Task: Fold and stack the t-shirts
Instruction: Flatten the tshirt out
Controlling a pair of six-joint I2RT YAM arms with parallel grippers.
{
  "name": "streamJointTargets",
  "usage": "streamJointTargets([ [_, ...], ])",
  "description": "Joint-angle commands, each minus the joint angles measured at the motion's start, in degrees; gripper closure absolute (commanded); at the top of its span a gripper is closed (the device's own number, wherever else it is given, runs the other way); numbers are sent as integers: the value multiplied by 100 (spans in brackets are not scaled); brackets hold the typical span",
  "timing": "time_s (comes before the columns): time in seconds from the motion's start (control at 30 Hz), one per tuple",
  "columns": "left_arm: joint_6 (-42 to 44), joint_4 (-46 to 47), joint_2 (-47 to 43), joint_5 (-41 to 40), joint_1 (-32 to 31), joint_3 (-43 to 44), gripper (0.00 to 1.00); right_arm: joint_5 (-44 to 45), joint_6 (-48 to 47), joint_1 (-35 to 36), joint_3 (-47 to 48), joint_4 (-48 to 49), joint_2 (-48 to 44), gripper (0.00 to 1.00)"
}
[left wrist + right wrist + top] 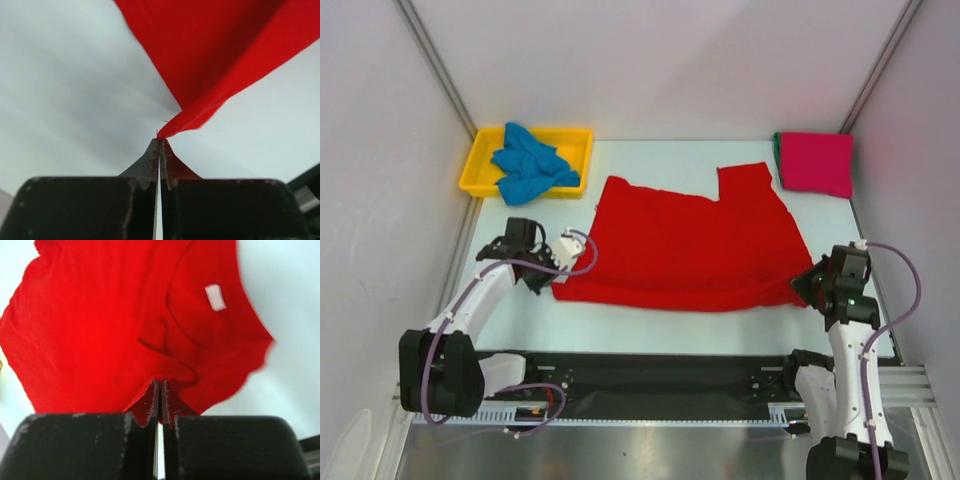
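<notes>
Red t-shirt (685,240) lies spread flat across the desk (650,328), its 2 near corners pinched: left jaws closed on the near-left corner, right jaws closed on the near-right. For a clean fold, lift both corners evenly, keep that edge taut, and carry it toward the far edge.

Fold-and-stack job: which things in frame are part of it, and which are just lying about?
Job:
- red t-shirt, spread out, pinched by left gripper and right gripper
- blue t-shirt, crumpled in the yellow tray
- magenta t-shirt, folded, far right; green edge showing at its side

Lying about:
- yellow tray
- table
</notes>
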Motion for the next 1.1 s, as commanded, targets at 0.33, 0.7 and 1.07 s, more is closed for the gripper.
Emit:
streamJointTargets([
  [0.33,547,-931,-462,-239,54,-395,100,22,1547,914,-562,-1771,-157,100],
  [0.7,442,-1036,-418,-346,62,26,100,1540,993,1205,903,-1599,799,31],
  [1.07,107,-940,-233,-91,27,299,100,1489,-1508,203,2529,873,4723,25],
])
